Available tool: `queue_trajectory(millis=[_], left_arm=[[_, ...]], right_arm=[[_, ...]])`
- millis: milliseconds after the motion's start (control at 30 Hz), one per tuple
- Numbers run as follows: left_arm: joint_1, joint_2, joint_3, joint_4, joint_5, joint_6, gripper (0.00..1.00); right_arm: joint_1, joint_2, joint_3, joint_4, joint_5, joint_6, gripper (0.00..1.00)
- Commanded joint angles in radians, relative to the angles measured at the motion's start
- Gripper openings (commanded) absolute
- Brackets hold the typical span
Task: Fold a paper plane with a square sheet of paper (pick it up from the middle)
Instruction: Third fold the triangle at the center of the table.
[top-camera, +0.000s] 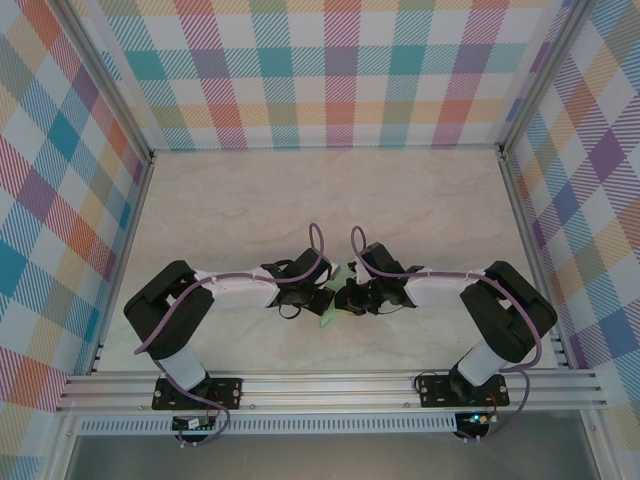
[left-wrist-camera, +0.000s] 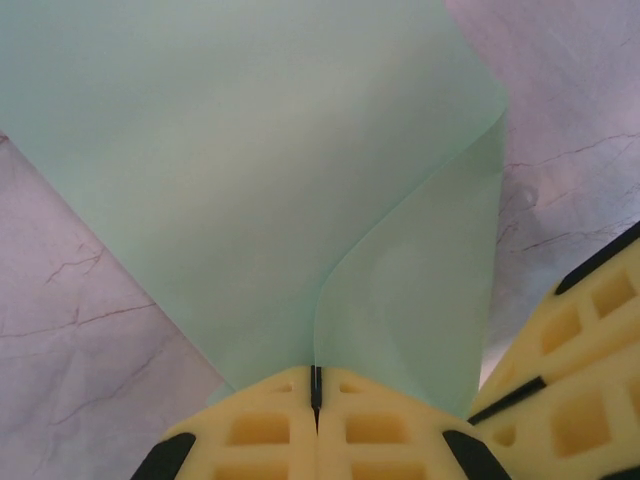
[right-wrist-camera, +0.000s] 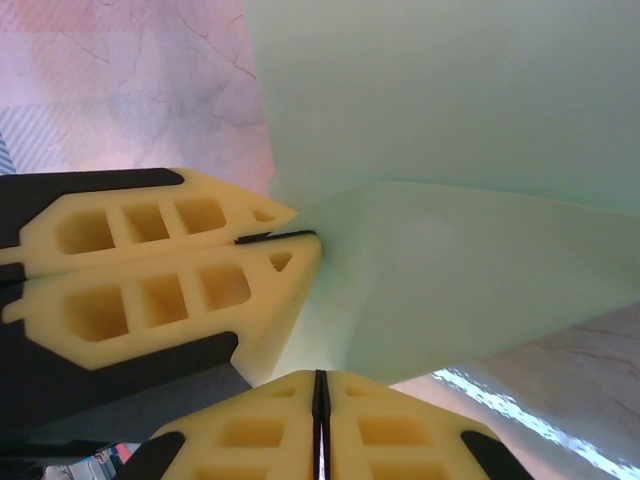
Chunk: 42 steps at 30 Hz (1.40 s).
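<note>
Marbled tabletop, plaid walls; paper plane, pale mint, near centre between both arms; left gripper clamped on its edge; right gripper nearly closed at its folded edge.

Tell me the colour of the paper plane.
The paper plane is pale mint green; the left wrist view shows it best.

Bright, even, diffuse light fills the overhead view; the marbled table carries only soft, faint shadows beneath the arms. That view is sharp to its corners. The wrist views are softer: the paper plane sits too close, blurred, glowing translucent where light passes through it, and a pink cast and a white glare streak mark the table in the right wrist view
</note>
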Motion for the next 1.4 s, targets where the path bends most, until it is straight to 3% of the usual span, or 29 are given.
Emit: queue_trajectory(millis=[0, 300, 600, 900, 1367], left_arm=[[0.018, 0.006, -0.026, 0.002, -0.02, 0.006, 0.0], [0.019, 0.012, -0.031, 0.001, -0.024, 0.011, 0.0], [0.022, 0.011, -0.029, 0.001, -0.023, 0.018, 0.0], [0.026, 0.011, -0.028, 0.004, -0.014, 0.02, 0.0], [0.031, 0.013, -0.027, 0.005, -0.012, 0.017, 0.0]], right_arm=[[0.005, 0.026, -0.013, 0.042, 0.019, 0.022, 0.1], [0.007, 0.076, -0.02, 0.024, 0.072, 0.007, 0.1], [0.01, -0.039, -0.064, 0.045, 0.043, 0.02, 0.12], [0.053, -0.044, -0.07, 0.136, 0.049, 0.083, 0.12], [0.07, 0.052, -0.09, 0.195, 0.103, 0.112, 0.11]])
